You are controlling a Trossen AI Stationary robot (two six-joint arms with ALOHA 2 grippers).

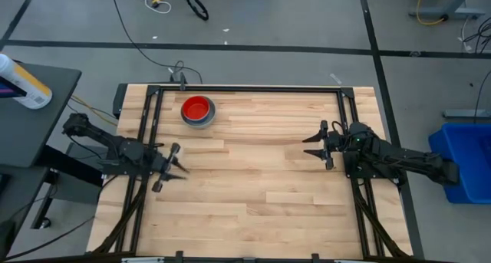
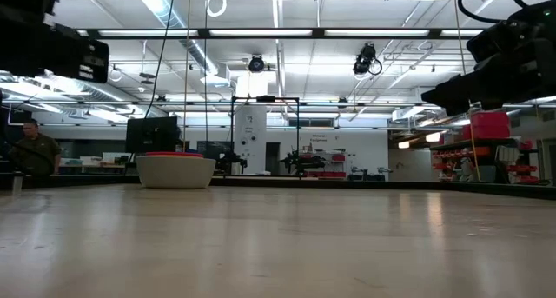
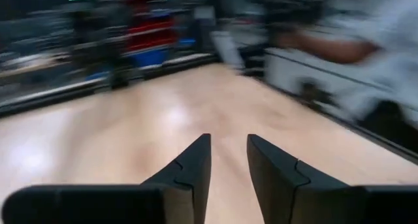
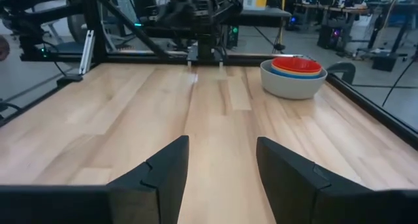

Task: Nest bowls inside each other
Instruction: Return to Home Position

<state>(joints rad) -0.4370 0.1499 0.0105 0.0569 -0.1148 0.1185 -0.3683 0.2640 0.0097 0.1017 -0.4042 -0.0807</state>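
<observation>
The bowls [image 1: 198, 111] stand nested in one stack near the table's far left corner. A grey bowl [image 4: 294, 83] is outermost and rests on its base on the wood. A light blue rim and a red bowl [image 4: 297, 64] show inside it, and the low view shows the stack [image 2: 176, 170] too. My left gripper [image 1: 178, 169] hovers at the table's left edge, nearer than the stack, open and holding nothing [image 3: 228, 142]. My right gripper [image 1: 308, 146] hovers at the right side, pointing across the table, open with nothing between its fingers [image 4: 222, 145].
A black frame rail [image 1: 245, 89] runs around the tabletop. A white bottle [image 1: 23, 83] lies on a dark side table off the left edge, and a blue bin [image 1: 464, 159] stands off the right. A person [image 2: 35, 150] stands in the room behind the table.
</observation>
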